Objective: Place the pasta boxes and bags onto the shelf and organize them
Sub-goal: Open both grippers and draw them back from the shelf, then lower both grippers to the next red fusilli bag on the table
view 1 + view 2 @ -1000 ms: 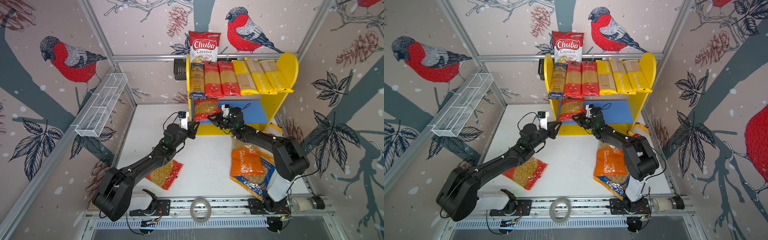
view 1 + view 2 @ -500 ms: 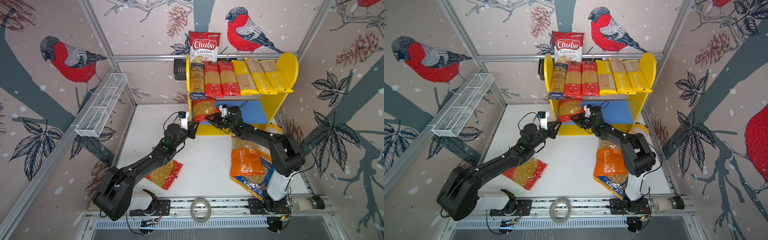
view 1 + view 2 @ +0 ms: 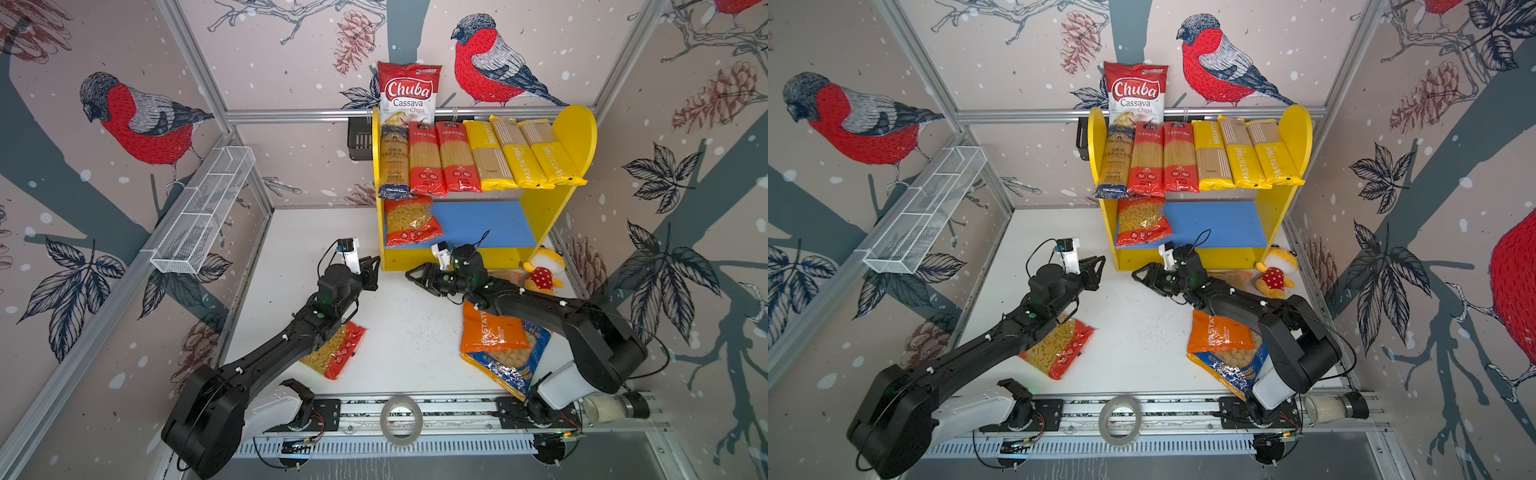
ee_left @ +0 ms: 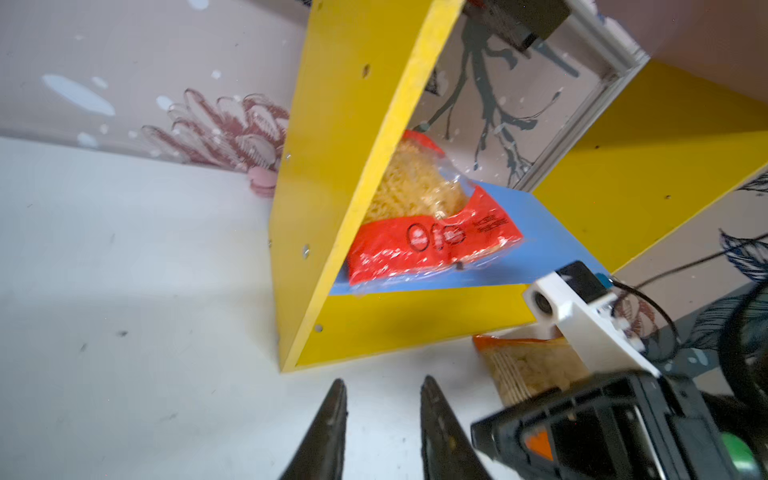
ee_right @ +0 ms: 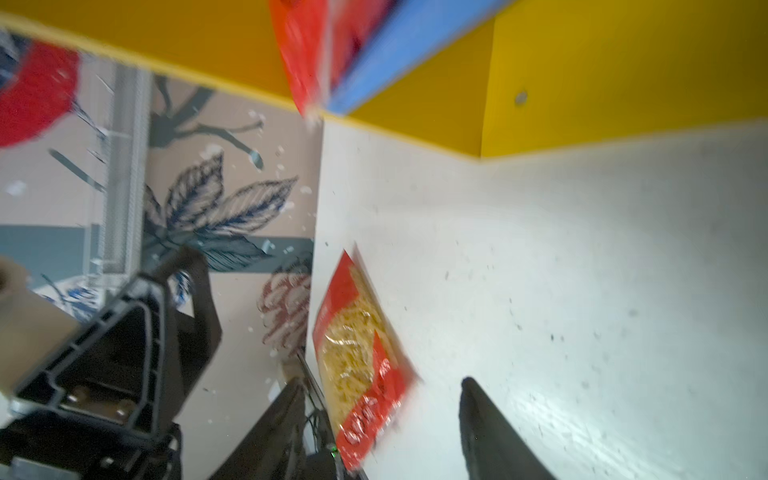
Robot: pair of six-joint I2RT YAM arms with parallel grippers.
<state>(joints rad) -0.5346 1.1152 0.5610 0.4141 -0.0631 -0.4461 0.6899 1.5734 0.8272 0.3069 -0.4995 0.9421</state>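
The shelf (image 3: 575,133) carries several spaghetti packs on its upper board: dark blue (image 3: 392,162), red (image 3: 424,162) and yellow (image 3: 536,153). A red short-pasta bag (image 3: 409,222) (image 4: 432,237) lies at the left of the blue lower board (image 3: 490,224). On the table lie another red bag (image 3: 340,353) (image 5: 361,353) partly under my left arm, and an orange bag (image 3: 492,332) on a blue-yellow bag (image 3: 511,361). My right gripper (image 3: 411,274) (image 5: 382,381) hangs open and empty before the shelf's foot. My left gripper (image 3: 372,270) (image 4: 383,382), narrowly open and empty, is by the shelf's left corner.
A Chuba chips bag (image 3: 409,93) stands behind the shelf's top. A plush toy (image 3: 542,274) and another orange bag (image 4: 523,365) lie at the shelf's foot on the right. A white wire rack (image 3: 203,216) hangs on the left wall. A tape roll (image 3: 401,419) and a jar (image 3: 615,407) sit on the front rail.
My right gripper has opened and drawn back from the lower board toward the front, leaving the red bag on the shelf. The left arm has also drawn back a little.
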